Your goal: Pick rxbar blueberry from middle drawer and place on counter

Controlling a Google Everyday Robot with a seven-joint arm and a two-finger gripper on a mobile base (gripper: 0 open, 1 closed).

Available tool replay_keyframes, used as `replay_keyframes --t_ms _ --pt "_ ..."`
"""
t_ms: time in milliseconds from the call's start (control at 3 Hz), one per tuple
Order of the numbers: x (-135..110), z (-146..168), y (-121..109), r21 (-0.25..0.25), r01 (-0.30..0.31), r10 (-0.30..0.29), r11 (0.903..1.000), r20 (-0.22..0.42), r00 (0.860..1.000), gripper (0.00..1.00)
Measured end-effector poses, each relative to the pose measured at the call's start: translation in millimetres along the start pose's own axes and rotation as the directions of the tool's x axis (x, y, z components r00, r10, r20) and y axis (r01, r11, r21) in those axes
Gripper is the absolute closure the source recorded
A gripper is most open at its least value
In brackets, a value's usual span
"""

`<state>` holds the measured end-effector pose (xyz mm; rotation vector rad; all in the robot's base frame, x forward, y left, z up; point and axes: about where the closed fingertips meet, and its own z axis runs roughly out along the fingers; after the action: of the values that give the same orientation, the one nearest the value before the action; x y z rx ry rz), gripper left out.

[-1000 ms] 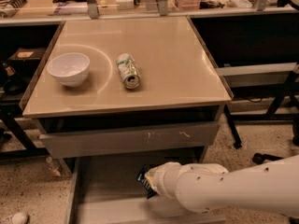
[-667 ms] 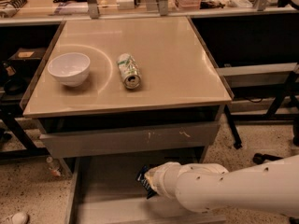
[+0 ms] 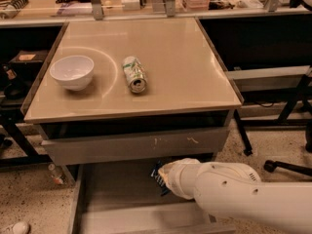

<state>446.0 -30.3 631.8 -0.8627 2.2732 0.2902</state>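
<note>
Counter: the counter [image 3: 175, 67] stood above and beyond my jaws, glossy beige, on top of the grey unit.
Middle drawer: the middle drawer [image 3: 117, 194] was pulled out, and my jaws were down inside it, over the back of its grey floor.
Drawer front: the scratched drawer front [image 3: 131, 147] hung directly above my jaws, closed.
Arm: my white arm [image 3: 234, 194] came in from the right, and its rounded end hid most of my jaws.
Bowl: 1 white bowl [image 3: 72, 72] sat up and far left of my jaws, on the counter.
Can: 1 crushed green-white can [image 3: 134, 74] lay on its side just right of the bowl, above my jaws.
Gripper: my gripper [image 3: 163, 180] was low in the drawer, at the bar.
Rxbar: the rxbar blueberry [image 3: 157, 172] showed as a dark sliver at my left edge, in the drawer.
Grip: clenched.
Step, as I judged it: securing the bar, then lifting it.
Doing it well: draw back before rising, so the drawer front overhead is cleared, then set down right of the can.
</note>
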Motion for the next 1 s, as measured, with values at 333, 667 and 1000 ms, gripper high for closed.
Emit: replay_keyframes --t_ms 333,667,1000 --pt "-15 -32 -14 0.036 0.021 -0.022 0.9991 0.016 1.000 1.00" --pt "-33 -65 -31 0.085 0.049 -0.053 0.9951 0.038 0.998 1.00" --pt "-51 -94 -44 0.147 0.088 -0.098 0.9852 0.061 0.993 1.00"
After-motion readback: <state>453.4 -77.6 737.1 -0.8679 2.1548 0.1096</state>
